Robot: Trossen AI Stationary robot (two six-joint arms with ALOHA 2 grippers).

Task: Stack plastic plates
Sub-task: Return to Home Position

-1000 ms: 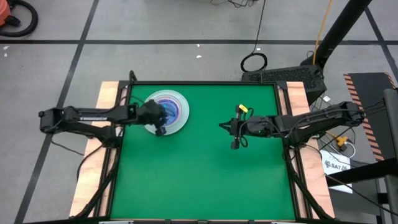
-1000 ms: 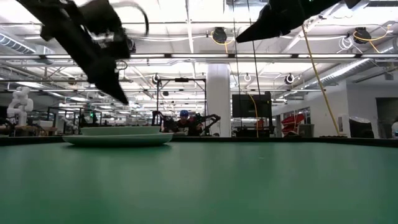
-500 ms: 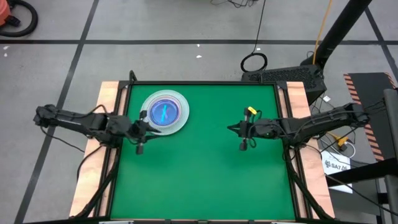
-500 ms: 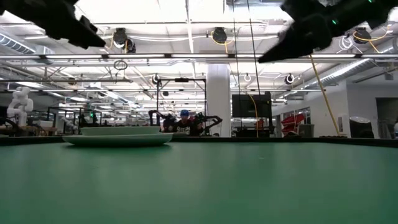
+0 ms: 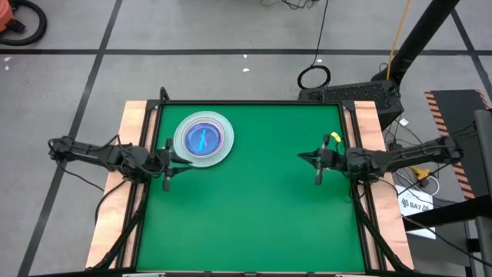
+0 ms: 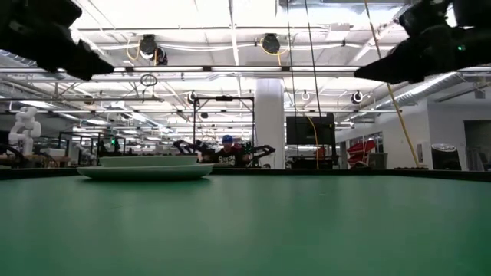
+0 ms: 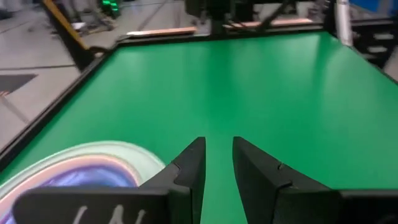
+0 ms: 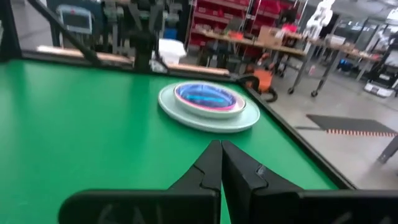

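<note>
The plastic plates [image 5: 203,139] sit in one stack on the far-left part of the green table. Pale larger plates are at the bottom and translucent blue and pink ones on top, and the stack rests on its bottom plate [image 6: 146,172]. The stack also shows in the left wrist view [image 7: 87,169] and in the right wrist view [image 8: 208,102]. My left gripper [image 5: 184,158] hovers just near of the stack, above the table, narrowly open [image 7: 217,144]. My right gripper [image 5: 301,156] hovers over the table's right part, shut [image 8: 219,146], far from the stack.
Bare green tabletop [image 5: 254,208] spreads across the middle and near side. Wooden rails [image 5: 131,123] run along the left and right edges. Both arms hang high above the surface in the low view [image 6: 54,38] [image 6: 430,54]. The room lies beyond the far edge.
My left gripper has drawn back from over the plate stack, toward the table's left and near edges, and has risen. My right gripper has pulled back toward the right edge. The stack has stayed in place.
</note>
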